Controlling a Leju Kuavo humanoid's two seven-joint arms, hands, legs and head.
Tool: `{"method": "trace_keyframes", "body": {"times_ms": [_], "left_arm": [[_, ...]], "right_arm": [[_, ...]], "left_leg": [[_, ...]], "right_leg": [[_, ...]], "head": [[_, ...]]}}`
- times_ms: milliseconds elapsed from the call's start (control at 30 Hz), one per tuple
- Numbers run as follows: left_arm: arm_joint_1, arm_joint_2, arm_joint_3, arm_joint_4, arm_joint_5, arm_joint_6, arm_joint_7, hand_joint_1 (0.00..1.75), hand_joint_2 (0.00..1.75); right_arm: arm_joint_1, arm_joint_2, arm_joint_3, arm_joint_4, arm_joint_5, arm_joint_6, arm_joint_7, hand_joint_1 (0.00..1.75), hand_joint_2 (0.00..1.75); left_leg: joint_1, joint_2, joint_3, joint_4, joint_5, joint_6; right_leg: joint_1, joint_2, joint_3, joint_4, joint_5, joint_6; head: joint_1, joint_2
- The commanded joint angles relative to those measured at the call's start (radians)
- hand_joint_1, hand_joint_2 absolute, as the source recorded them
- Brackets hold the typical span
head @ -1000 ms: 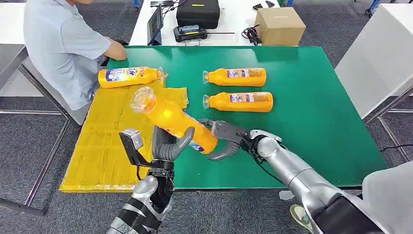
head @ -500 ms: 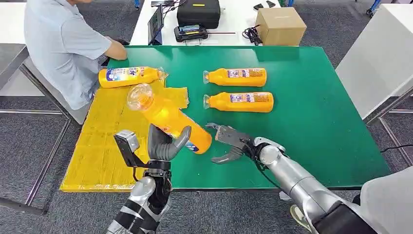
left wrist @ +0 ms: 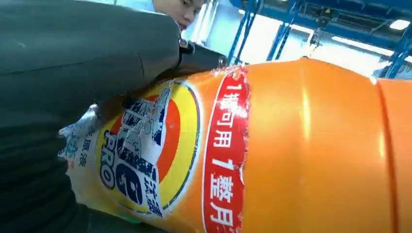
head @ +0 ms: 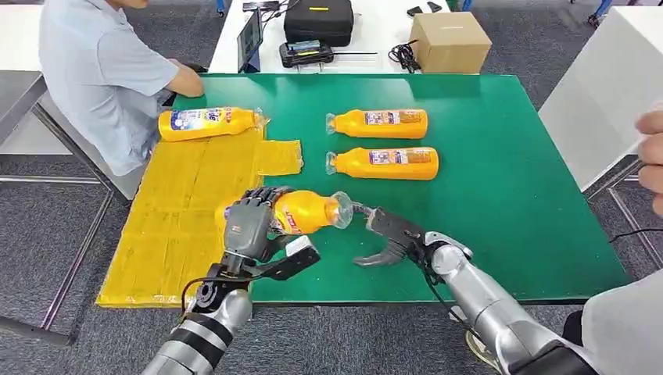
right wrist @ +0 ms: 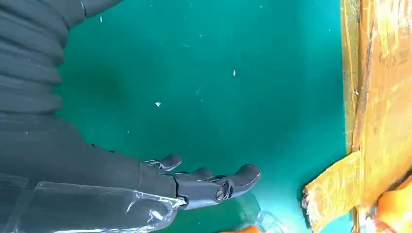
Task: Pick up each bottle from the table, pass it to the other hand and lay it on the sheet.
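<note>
My left hand (head: 249,225) grips an orange bottle (head: 303,212) near the front of the green table (head: 500,195); the bottle lies sideways, its clear cap toward my right hand. The left wrist view shows the bottle's label (left wrist: 145,150) close up under my thumb. My right hand (head: 388,238) hovers open just right of the cap, fingers (right wrist: 214,187) spread above the green surface. A yellow sheet (head: 180,219) covers the table's left side, with one bottle (head: 208,123) lying at its far end. Two more bottles (head: 378,123) (head: 383,162) lie on the green surface.
A person in a light shirt (head: 98,70) sits at the table's far left corner. Another person's hand (head: 650,152) shows at the right edge. A white table behind carries a black case (head: 317,19) and a cardboard box (head: 449,41).
My left hand has turned over and lowered the bottle from tilted upright to lying sideways, cap now pointing right. My right hand has stayed open and drawn back to the right. A person's hand appeared at right.
</note>
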Motion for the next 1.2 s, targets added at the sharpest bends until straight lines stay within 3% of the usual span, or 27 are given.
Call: {"method": "trace_keyframes", "body": {"times_ms": [33,200,333,400,533,967,1133,1167,1200], "left_arm": [[-0.102,0.074,0.031,0.166,-0.090,0.007,0.097,1.75,1.75],[-0.133,0.101,0.078,0.178,-0.089,0.007,0.100,1.75,1.75],[-0.175,0.129,0.103,0.251,-0.283,0.007,0.248,1.75,1.75],[-0.208,0.140,0.117,0.326,-0.287,-0.002,0.265,1.75,1.75],[-0.233,0.143,0.129,0.424,-0.291,-0.043,0.258,1.75,1.75],[-0.221,0.130,0.130,0.470,-0.259,-0.109,0.210,1.75,1.75],[-0.226,0.149,0.118,0.492,-0.287,-0.091,0.249,1.75,1.75],[-0.228,0.151,0.115,0.495,-0.301,-0.084,0.264,0.07,1.75],[-0.228,0.153,0.109,0.497,-0.318,-0.079,0.280,0.00,1.75]], "right_arm": [[-0.011,0.014,-0.038,0.037,0.002,0.006,0.002,0.00,1.75],[-0.013,0.035,-0.042,0.030,0.009,-0.001,0.004,0.00,1.75],[-0.025,0.041,-0.042,0.023,0.012,0.002,0.001,0.00,1.75],[-0.033,0.049,-0.048,0.020,0.013,-0.007,-0.003,0.00,1.75],[-0.024,0.048,-0.053,-0.020,0.018,-0.009,-0.004,0.00,1.75],[0.001,0.038,-0.060,-0.060,0.016,-0.007,-0.001,0.00,1.75],[0.002,0.033,-0.065,-0.079,0.013,0.003,0.004,0.00,1.75],[0.001,0.033,-0.065,-0.078,0.013,0.003,0.005,0.00,1.75],[0.001,0.034,-0.066,-0.076,0.012,0.003,0.006,0.00,1.75]], "left_leg": [[0.001,0.002,0.004,0.000,-0.002,-0.002],[0.000,0.003,0.001,0.000,-0.001,-0.002],[0.001,0.003,0.002,0.001,-0.002,-0.003],[0.001,0.003,0.001,0.000,-0.001,-0.002],[0.001,0.004,0.002,0.000,-0.001,-0.002],[0.001,0.001,0.001,0.000,-0.001,-0.002],[0.001,0.002,0.001,0.000,-0.001,-0.002],[0.001,0.003,0.003,0.001,-0.002,-0.003],[0.001,0.002,0.002,0.000,-0.001,-0.002]], "right_leg": [[0.001,0.002,0.004,-0.001,-0.001,-0.002],[0.001,0.002,0.001,0.000,0.000,-0.002],[0.002,0.002,0.002,0.001,-0.001,-0.003],[0.001,0.003,0.001,0.001,0.000,-0.002],[0.001,0.003,0.001,0.001,-0.001,-0.003],[0.001,0.001,0.001,0.001,-0.001,-0.002],[0.001,0.001,0.001,0.000,-0.001,-0.002],[0.001,0.002,0.003,0.001,-0.001,-0.003],[0.001,0.002,0.002,0.001,-0.001,-0.002]], "head": [[0.000,0.000],[0.000,0.000],[0.000,0.000],[0.000,0.000],[0.000,0.000],[0.000,0.000],[0.000,0.000],[0.000,0.000],[0.000,0.000]]}}
